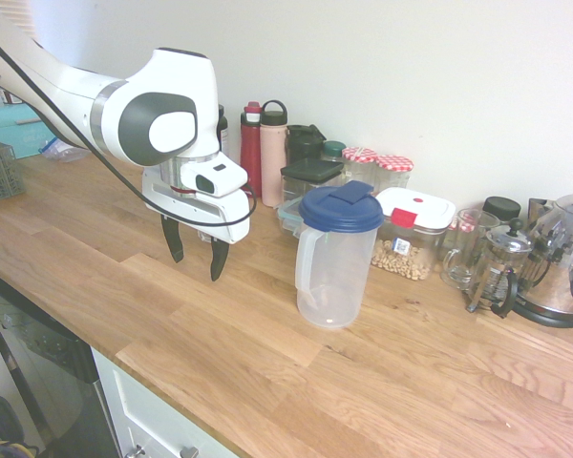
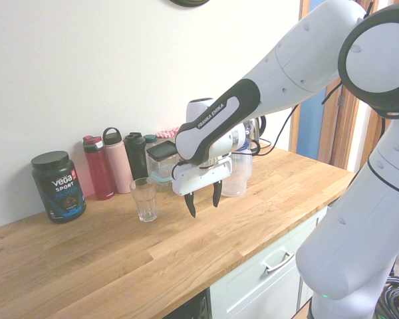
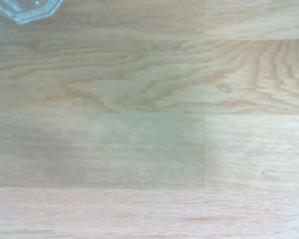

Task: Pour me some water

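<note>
Nearest in the first exterior view, the pale cabinet front point(image 1: 158, 410) sits below the wooden counter point(image 1: 220, 372). Above that counter the gripper point(image 1: 198, 268) of the lone arm hangs with its fingers pointing down, parted and holding nothing. The lidded pitcher point(image 1: 336, 277) stands upright on the wood, apart from the gripper, on the kettle's side of it. Its long axis is vertical and its handle point(image 1: 307, 262) faces the gripper's side; which way the spout points cannot be told, nor whether there is water inside. The drinking glass point(image 2: 146, 201) stands upright on the opposite side of the gripper, towards the black tub point(image 2: 58, 187). The next move likely calls for a sideways reach over the pitcher, with the fingers set around its lid; a careless approach could tip the pitcher. Farther back are the nut container point(image 1: 404, 258), the pink bottle point(image 1: 273, 157) and the kettle point(image 1: 559, 267)
</note>
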`<state>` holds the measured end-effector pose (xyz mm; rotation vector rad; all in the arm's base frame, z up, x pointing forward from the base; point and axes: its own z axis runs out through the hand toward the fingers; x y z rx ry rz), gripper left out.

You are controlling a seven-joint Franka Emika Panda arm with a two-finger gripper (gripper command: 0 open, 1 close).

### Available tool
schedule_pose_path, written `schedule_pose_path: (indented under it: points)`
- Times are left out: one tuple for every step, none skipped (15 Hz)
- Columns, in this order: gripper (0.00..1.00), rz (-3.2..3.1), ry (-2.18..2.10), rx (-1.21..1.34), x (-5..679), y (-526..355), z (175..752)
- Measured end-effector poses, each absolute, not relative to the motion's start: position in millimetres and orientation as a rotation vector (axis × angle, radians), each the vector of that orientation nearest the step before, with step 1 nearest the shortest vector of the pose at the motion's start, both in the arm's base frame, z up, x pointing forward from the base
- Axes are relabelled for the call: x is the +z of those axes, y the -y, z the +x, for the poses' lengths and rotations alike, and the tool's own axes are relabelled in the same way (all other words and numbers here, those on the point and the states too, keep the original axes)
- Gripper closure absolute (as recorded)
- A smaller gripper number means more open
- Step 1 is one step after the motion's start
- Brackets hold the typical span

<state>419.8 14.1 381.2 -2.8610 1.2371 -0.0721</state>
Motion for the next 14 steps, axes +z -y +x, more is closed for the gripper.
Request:
schedule_pose_path:
  points:
    - [0.00, -2.858, -1.243, -0.068, 380.4, -14.0, 419.8]
    - [0.00, -2.845, -1.262, -0.055, 378.5, -14.1, 420.0]
    - [0.00, -2.831, -1.276, -0.061, 381.9, -14.3, 420.6]
    - [0.00, -2.821, -1.284, -0.079, 391.9, -14.6, 420.6]
    - [0.00, -2.814, -1.282, -0.104, 409.9, -15.1, 417.3]
    - [0.00, -2.800, -1.264, -0.150, 432.6, -14.4, 411.0]
    - [0.00, -2.782, -1.236, -0.211, 457.3, -11.1, 402.2]
    - [0.00, -2.762, -1.212, -0.278, 481.2, -4.6, 390.8]
    - [0.00, -2.737, -1.200, -0.343, 499.8, 5.6, 378.7]
    - [0.00, -2.716, -1.199, -0.394, 511.3, 17.6, 368.2]
    - [0.00, -2.695, -1.205, -0.435, 516.5, 32.6, 359.4]
    - [0.00, -2.679, -1.214, -0.461, 515.4, 50.4, 351.9]
    - [0.00, -2.666, -1.226, -0.478, 511.8, 68.3, 345.0]
    - [0.00, -2.655, -1.234, -0.495, 509.7, 83.8, 338.5]
